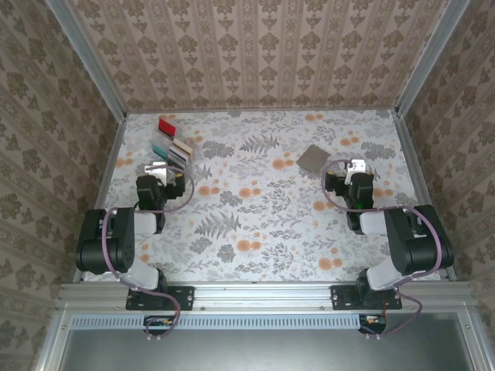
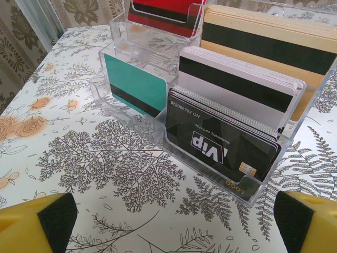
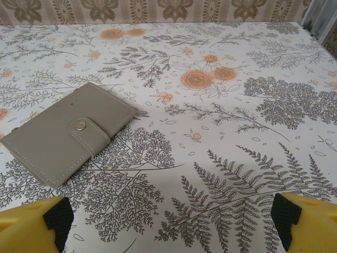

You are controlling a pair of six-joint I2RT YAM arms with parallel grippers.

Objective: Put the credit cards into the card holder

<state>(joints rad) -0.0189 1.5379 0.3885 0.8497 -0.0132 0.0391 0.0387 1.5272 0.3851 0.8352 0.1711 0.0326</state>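
Cards stand packed in a clear rack at the far left of the surface. Holder lies flat on the right side, well apart from them, snap tab closed. Left tool: fingers apart, empty, just short of the rack. Right tool: fingers apart, empty, near the holder. Risks: the black stack is tight, so a pinch likely drags several cards or lifts the light rack. A thin slick card may slip in carry. Nothing goes in until the tab is popped, and the holder may skid when pushed.
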